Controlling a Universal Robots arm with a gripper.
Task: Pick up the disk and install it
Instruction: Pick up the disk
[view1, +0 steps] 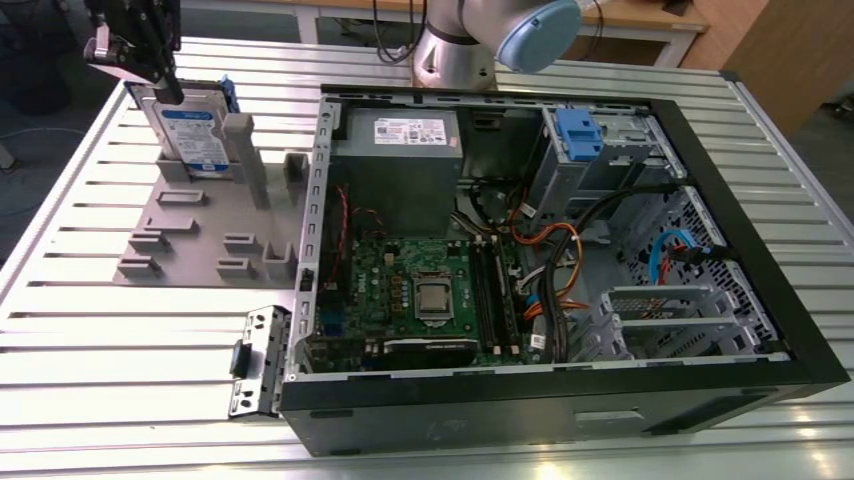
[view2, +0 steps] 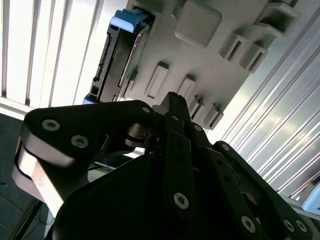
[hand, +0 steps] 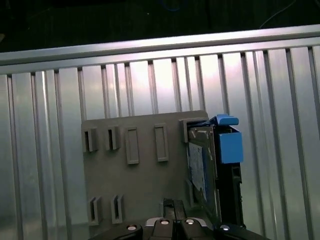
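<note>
Hand (view2: 172, 100) closed, empty, poised just beside the disk (hand: 200, 170). Disk stands on edge in grey fixture (hand: 145, 185) on desk (hand: 45, 150). Judgement: open wide, centre over the disk's top edge, grip squarely, lift straight. Open computer case (view1: 747, 300) lies beyond.

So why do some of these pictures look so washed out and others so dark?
Exterior view: light glares off the slatted table near the bottom edge, and inside the computer case it is shaded. Second wrist view: slats beside the disk blow out white, and the black pincer looms dark. First wrist view: table evenly lit, black beyond its edge.
</note>
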